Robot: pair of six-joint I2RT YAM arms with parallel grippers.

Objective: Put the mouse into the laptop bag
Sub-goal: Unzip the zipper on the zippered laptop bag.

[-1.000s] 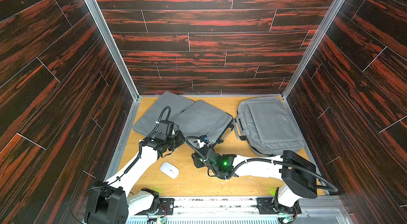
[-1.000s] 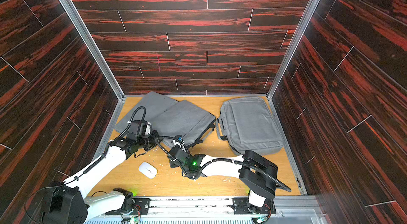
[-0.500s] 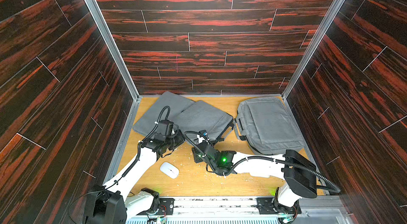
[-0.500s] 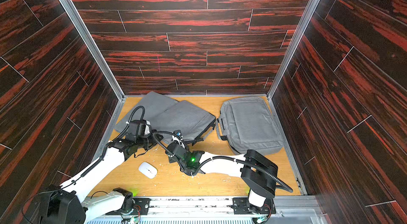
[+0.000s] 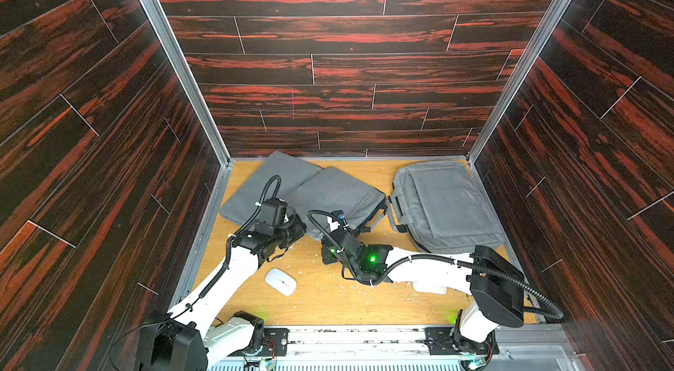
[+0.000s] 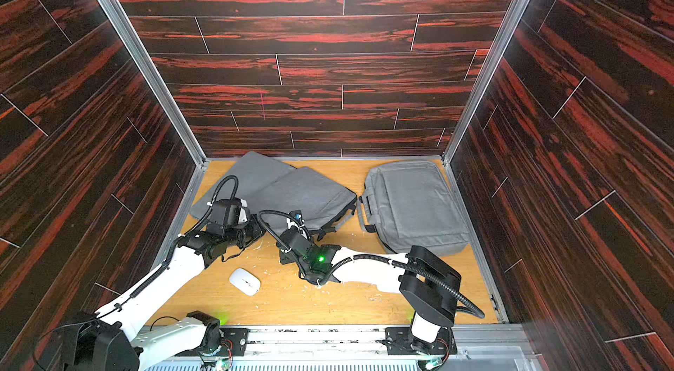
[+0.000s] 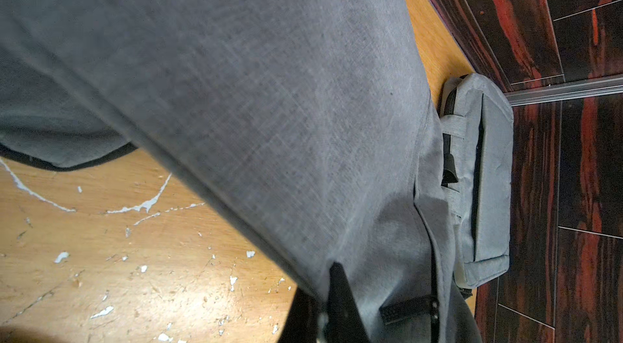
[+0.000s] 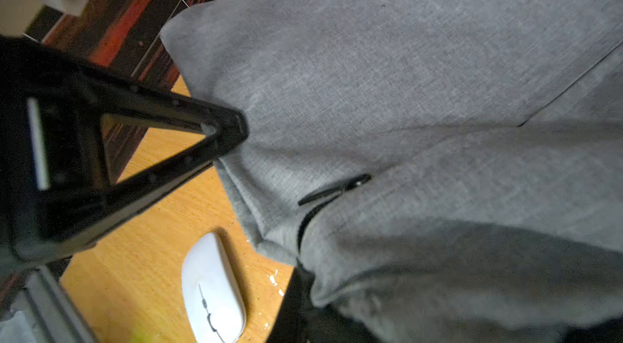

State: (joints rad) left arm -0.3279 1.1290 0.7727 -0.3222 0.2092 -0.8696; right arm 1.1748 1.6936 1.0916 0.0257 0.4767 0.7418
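Right arm (image 5: 419,267) has advanced across the counter (image 5: 328,303) to the laptop bag (image 5: 339,194). Its right jaws are buried in fabric, so their state cannot be told. Left jaws pinch the bag's edge. The mouse (image 5: 280,281) lies untouched on the counter; the bag is probably being opened first.

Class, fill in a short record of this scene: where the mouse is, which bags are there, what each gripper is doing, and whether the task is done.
mouse: white mouse, on the wooden table near the front, outside every bag
bags: three grey; middle bag partly over left bag; right bag beside them
left gripper: shut on middle bag's edge
right gripper: at middle bag's front edge; grip unclear
task: not done
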